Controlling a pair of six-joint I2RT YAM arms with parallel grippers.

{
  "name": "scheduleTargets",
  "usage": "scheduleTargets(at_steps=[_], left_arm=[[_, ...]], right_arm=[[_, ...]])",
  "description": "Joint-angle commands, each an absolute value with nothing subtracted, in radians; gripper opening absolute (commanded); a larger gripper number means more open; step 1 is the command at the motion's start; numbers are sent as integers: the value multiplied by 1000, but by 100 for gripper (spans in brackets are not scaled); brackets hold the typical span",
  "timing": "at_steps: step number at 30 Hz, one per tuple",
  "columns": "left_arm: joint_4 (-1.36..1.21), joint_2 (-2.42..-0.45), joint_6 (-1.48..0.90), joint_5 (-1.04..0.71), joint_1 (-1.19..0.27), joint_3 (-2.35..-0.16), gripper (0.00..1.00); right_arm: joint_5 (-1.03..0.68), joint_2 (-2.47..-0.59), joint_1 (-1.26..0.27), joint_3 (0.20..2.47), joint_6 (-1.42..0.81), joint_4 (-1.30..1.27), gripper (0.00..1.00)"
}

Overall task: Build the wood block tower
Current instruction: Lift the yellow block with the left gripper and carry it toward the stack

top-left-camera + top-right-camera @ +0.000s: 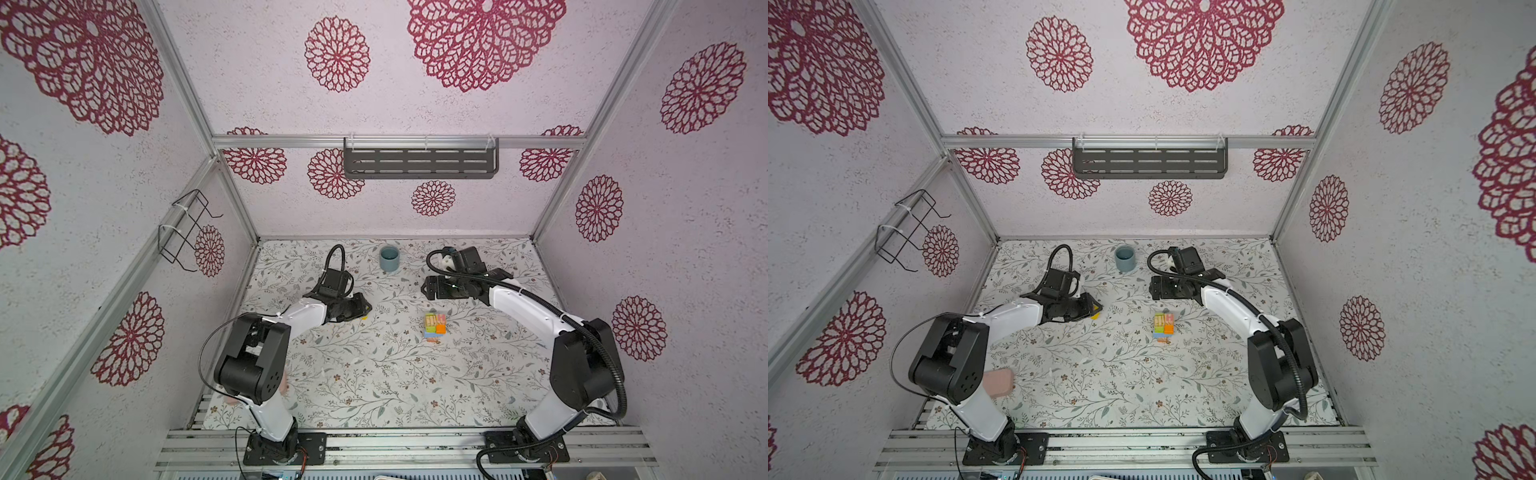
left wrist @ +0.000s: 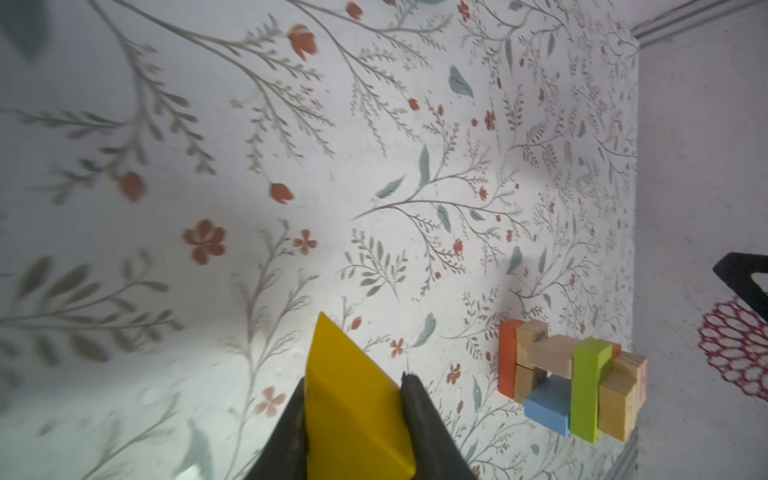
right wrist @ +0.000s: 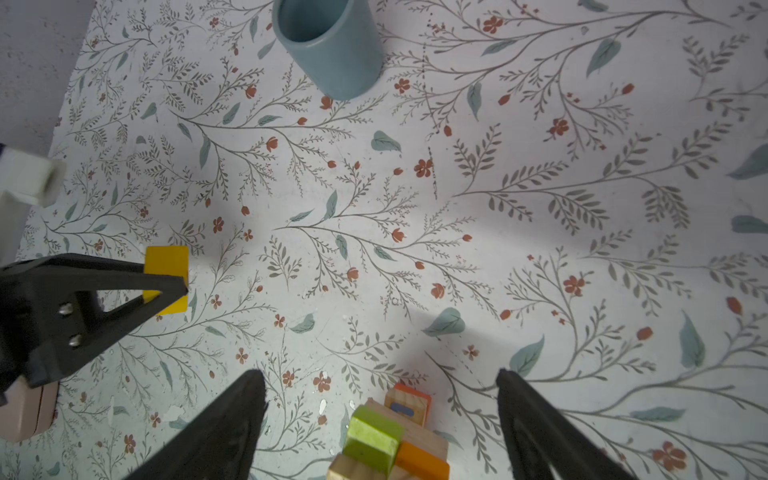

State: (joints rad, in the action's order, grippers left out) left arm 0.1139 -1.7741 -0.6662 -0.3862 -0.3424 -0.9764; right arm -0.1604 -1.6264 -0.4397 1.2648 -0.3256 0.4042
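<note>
Floral tabletop (image 1: 374, 374); left end effector (image 2: 357, 378) grips yellow wedge (image 2: 353, 415); tower (image 1: 435, 325) standing

You've got pale textured walls (image 1: 374, 104) w/ dark-red lace-flower medallions (image 1: 337, 54) on the back & both sides, held in an aluminium frame (image 1: 282, 142). A dark slotted shelf (image 1: 420, 163) hangs off the back crossbar, and a black wire rack (image 1: 183, 232) is zip-tied to the left post. The table (image 1: 374, 374) has a white floral-vine cover, w/ aluminium rails (image 1: 415, 444) along the front edge. Light's even, shadows soft.
</note>
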Motion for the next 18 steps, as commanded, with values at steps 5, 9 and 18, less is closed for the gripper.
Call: scheduleTargets(at_steps=[5, 9, 18], left_arm=[[-158, -1881, -758, -550, -381, -961, 23], [-231, -1928, -791, -592, -388, -952, 25], [-256, -2023, -804, -616, -400, -971, 36]], right_arm=[[-126, -1541, -431, 1246, -348, 433, 90], [-118, -1526, -431, 1238, -351, 440, 90], [-104, -1497, -431, 1207, -356, 433, 90]])
